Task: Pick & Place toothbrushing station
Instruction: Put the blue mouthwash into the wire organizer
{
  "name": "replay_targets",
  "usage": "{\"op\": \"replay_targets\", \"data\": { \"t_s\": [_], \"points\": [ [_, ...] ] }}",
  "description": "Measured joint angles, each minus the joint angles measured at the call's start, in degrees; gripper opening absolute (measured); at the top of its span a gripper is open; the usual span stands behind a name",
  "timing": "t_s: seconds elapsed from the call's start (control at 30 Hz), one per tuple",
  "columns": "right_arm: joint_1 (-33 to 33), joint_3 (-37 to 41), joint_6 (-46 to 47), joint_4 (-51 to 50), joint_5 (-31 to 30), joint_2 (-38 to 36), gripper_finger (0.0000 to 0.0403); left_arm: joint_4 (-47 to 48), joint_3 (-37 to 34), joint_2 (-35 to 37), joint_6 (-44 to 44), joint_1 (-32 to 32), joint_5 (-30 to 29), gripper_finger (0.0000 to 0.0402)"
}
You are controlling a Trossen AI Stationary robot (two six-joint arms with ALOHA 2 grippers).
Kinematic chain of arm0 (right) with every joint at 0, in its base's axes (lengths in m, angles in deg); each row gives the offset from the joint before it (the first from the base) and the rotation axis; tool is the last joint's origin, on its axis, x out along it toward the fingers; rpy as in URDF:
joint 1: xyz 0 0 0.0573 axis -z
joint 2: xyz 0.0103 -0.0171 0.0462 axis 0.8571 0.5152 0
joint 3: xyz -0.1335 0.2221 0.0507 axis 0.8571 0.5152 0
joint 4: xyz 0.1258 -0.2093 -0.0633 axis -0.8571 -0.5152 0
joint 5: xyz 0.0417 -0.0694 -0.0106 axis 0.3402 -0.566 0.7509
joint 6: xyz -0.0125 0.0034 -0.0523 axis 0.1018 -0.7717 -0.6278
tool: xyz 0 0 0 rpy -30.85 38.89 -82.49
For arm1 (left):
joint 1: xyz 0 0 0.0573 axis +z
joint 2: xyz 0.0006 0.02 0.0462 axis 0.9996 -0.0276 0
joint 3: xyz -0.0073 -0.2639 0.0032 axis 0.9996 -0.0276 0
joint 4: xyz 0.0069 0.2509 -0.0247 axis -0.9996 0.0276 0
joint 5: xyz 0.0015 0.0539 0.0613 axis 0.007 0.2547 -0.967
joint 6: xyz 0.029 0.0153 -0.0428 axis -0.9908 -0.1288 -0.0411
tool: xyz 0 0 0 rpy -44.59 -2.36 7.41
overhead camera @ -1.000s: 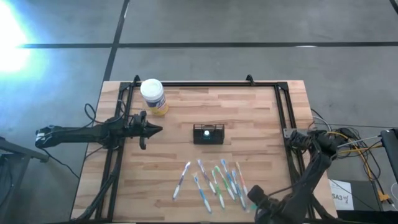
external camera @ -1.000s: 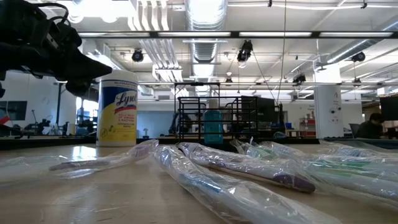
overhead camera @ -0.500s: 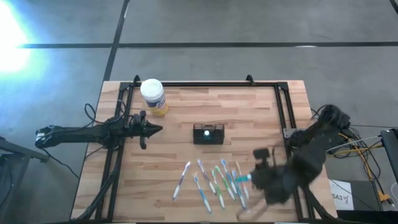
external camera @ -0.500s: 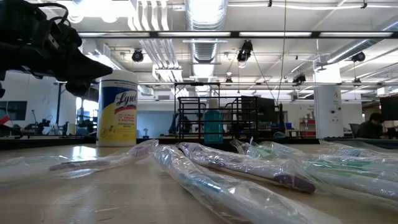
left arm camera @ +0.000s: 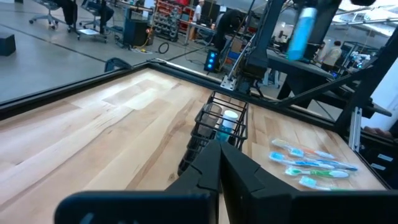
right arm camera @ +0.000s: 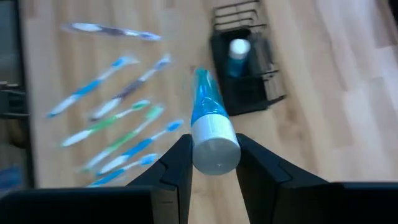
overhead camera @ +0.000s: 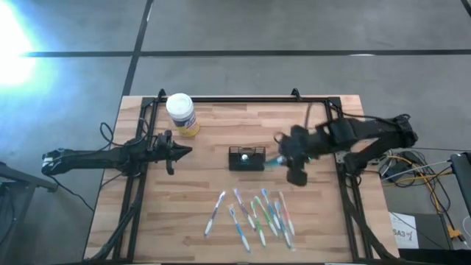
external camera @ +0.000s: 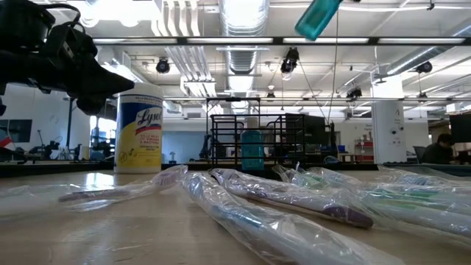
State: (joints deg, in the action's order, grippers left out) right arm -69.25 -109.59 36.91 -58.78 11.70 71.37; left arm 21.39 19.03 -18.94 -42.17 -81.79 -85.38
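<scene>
Toothbrushing station, black slotted box, sits mid-bench just right of centre frame in the high view, one blue white-capped tube already standing in it. Right gripper hovers just right of the station, fingers closed around a blue toothpaste tube with a white cap, tube tip pointing toward the station. In the low view that tube shows at top centre, above the bench. Left gripper waits at the left of the frame, well apart from the station, fingers pressed together, holding nothing. Wrapped toothbrushes lie scattered lower centre. Wipes canister stands upper left on the bench, near the black frame rail.
</scene>
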Motion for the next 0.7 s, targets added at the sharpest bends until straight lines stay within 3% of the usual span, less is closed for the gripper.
{"op": "replay_targets", "data": {
  "t_s": [0.33,0.5,0.7],
  "points": [
    [8.3,-2.9,-23.1,-0.2,2.0,11.4,0.0093,1.3,0.0,0.0,-0.4,0.0,0.0,0.0013],
    [9.2,-13.1,-30.4,-4.5,1.7,19.5,0.0093,2.1,0.0,0.0,-0.5,0.0,0.0,0.0010],
    [9.1,-29.9,-39.0,-18.2,-1.1,31.5,0.0093,2.3,0.0,0.0,-1.9,0.0,0.0,0.0013]
  ]
}}
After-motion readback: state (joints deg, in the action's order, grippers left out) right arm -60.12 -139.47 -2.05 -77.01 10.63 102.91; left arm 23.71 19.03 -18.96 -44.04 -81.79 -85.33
